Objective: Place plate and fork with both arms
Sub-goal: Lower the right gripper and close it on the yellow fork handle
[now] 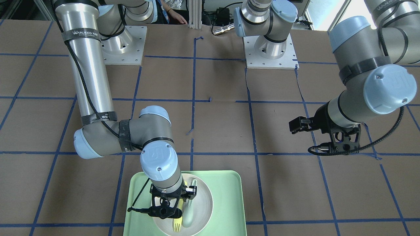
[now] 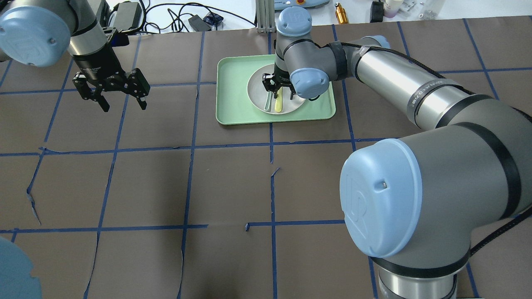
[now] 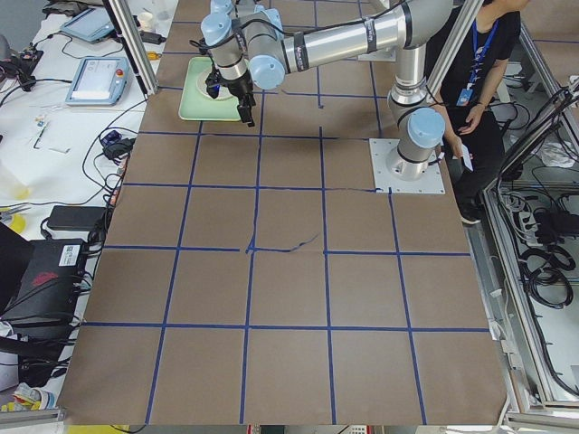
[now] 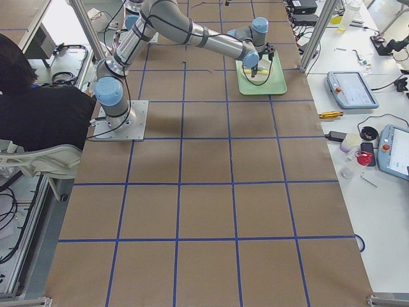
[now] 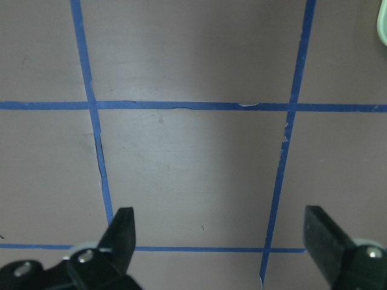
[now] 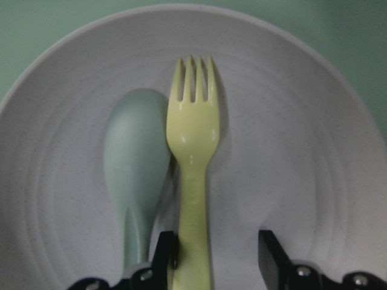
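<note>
The off-white plate (image 2: 258, 92) sits on the mint-green tray (image 2: 232, 83) at the far middle of the table. The pale yellow fork (image 6: 193, 139) lies in the plate (image 6: 290, 151), with a grey-green spoon (image 6: 136, 157) right beside it. My right gripper (image 6: 219, 257) hangs low over the plate, open, its fingers on either side of the fork's handle, with a gap on one side. The fork's tines (image 1: 177, 224) stick out past the gripper (image 1: 167, 209). My left gripper (image 2: 122, 97) is open and empty above bare table, well left of the tray; it also shows in the left wrist view (image 5: 224, 235).
The brown table top (image 2: 232, 187) is marked with blue tape lines. The tray's edge (image 5: 383, 24) shows at the top right corner of the left wrist view. Cables and small items lie beyond the far table edge (image 2: 174, 16). An operator stands by the robot bases (image 3: 484, 81).
</note>
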### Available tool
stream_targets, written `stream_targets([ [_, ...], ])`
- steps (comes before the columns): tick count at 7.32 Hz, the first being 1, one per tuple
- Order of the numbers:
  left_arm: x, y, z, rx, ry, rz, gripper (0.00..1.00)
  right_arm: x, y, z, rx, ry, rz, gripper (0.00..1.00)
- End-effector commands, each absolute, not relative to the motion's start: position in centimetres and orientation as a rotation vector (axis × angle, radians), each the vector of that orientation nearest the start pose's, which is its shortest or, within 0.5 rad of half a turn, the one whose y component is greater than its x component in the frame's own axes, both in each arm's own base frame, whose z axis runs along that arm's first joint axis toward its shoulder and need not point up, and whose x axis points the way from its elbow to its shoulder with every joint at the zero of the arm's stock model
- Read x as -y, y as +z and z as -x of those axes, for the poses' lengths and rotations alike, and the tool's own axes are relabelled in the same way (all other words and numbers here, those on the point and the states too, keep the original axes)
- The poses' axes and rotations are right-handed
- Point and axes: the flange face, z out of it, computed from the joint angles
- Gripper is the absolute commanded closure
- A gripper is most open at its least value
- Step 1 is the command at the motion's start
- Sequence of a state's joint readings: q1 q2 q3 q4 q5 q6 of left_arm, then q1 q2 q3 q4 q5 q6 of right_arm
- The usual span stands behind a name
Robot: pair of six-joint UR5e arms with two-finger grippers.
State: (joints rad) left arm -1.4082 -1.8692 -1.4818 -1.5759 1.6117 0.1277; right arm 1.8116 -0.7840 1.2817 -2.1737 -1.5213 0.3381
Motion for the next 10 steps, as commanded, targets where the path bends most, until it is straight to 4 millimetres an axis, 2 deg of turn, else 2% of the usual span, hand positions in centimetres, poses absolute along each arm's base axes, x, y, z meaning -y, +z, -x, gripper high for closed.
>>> stream_targets([
  [1, 59.8, 36.8, 3.2, -3.113, 0.344, 0.048, 0.0, 70.0, 18.1, -31.4, -3.06, -0.12, -0.144, 0.42],
  [2, 59.8, 36.8, 3.2, -3.113, 0.344, 0.046, 0.0, 70.0, 18.2, -31.4, -3.059, -0.122, -0.144, 0.46],
  [3, 59.8, 36.9, 3.2, -3.113, 0.341, 0.046, 0.0, 70.0, 18.4, -31.4, -3.058, -0.127, -0.142, 0.69],
  [4, 59.8, 36.8, 3.2, -3.112, 0.344, 0.043, 0.0, 70.0, 18.6, -31.4, -3.058, -0.129, -0.144, 0.87],
  [5, 59.8, 36.9, 3.1, -3.114, 0.342, 0.043, 0.0, 70.0, 18.7, -31.4, -3.057, -0.131, -0.144, 1.0],
  [8, 59.8, 36.9, 2.9, -3.115, 0.337, 0.041, 0.0, 69.9, 19.2, -31.4, -3.057, -0.138, -0.163, 1.0],
  [10, 59.8, 36.9, 2.8, -3.113, 0.337, 0.043, 0.0, 69.8, 21.7, -31.1, -3.049, -0.186, -0.227, 1.0],
])
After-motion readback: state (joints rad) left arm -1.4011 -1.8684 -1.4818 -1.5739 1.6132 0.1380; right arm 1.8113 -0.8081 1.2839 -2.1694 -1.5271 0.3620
